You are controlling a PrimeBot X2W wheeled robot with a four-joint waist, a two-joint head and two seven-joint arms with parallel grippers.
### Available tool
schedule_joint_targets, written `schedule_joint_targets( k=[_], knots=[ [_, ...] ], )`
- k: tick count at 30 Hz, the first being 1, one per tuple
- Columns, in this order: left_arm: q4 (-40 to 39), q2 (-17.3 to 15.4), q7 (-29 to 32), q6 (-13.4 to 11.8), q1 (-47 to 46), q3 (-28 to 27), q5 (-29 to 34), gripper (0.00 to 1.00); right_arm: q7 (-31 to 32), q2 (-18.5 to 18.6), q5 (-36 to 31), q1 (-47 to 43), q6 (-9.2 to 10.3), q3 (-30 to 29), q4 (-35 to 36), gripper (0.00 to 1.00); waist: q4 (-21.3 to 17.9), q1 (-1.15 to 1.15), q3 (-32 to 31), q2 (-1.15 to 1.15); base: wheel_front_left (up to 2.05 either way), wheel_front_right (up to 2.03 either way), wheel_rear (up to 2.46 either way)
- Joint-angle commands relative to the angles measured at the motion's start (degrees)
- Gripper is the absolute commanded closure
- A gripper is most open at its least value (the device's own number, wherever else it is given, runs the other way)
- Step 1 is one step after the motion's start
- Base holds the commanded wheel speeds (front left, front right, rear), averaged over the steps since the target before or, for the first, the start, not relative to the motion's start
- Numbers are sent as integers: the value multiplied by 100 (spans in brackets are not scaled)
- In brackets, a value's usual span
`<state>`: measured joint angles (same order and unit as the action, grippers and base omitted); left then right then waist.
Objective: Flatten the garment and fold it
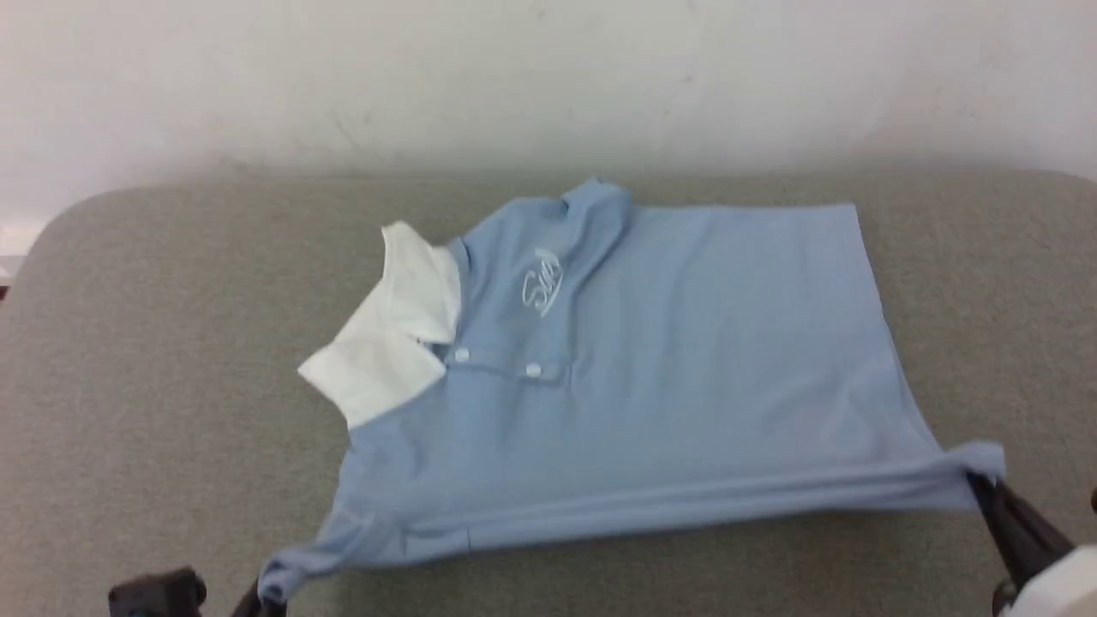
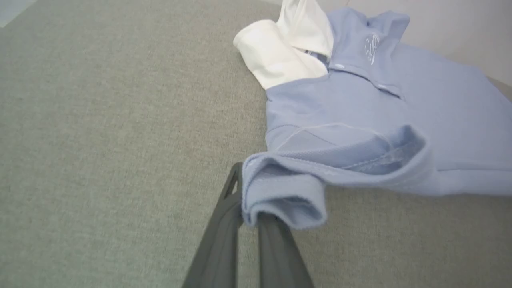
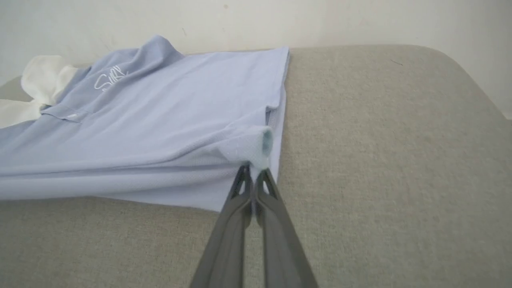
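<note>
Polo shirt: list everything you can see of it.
Light blue soft-knit polo shirt with a white collar, a white cursive chest logo and two white placket buttons. It lies mostly flat, front up, sideways on the grey fabric surface, collar toward the robot's left and hem to its right. The near edge is stretched taut between the left hand and right hand, each shut on a bunched near corner.
</note>
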<state>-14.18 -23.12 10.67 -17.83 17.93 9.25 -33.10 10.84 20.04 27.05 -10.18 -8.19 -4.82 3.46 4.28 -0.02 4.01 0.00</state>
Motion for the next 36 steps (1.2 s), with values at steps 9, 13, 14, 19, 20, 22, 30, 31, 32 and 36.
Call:
schedule_joint_targets(
  k=[9,13,14,19,20,22,30,31,32,36],
  knots=[
    [-1021,-427,578,-421,429,-316,-38,100,791,-690,-464,-583,70,-752,946,100,105,2,-56,0,0,0,0],
    [-724,-416,471,-133,-373,-261,-127,100,986,-586,-556,-40,70,-575,690,100,15,2,99,0,0,0,0],
    [-552,-377,418,-18,-643,-220,-175,100,1035,-546,-572,135,70,-508,559,100,-2,2,154,0,0,0,0],
    [676,-246,295,476,-1760,-4,-326,100,1166,-356,-552,1086,70,87,-267,100,-185,2,395,0,0,0,0],
    [917,-214,261,549,-1941,19,-351,100,1148,-341,-538,1273,70,202,-439,100,-223,2,439,0,0,0,0],
    [1385,-172,206,697,-2284,104,-342,100,1117,-277,-538,1596,70,399,-838,100,-268,2,516,0,0,0,0],
    [3138,217,-58,1235,-3371,483,-352,100,668,-173,-562,2532,70,901,-2213,73,-319,2,804,0,0,0,0],
    [3329,274,-86,1296,-3444,506,-385,100,563,-200,-558,2614,70,957,-2355,54,-336,2,811,0,0,0,0],
    [3494,325,-113,1351,-3496,528,-412,70,482,-213,-562,2672,70,1037,-2493,0,-343,2,809,0,0,0,0],
    [3940,455,-353,1516,-3584,523,-504,0,48,-235,-478,2752,70,1330,-2772,0,-351,2,751,0,0,0,0]
  ],
)
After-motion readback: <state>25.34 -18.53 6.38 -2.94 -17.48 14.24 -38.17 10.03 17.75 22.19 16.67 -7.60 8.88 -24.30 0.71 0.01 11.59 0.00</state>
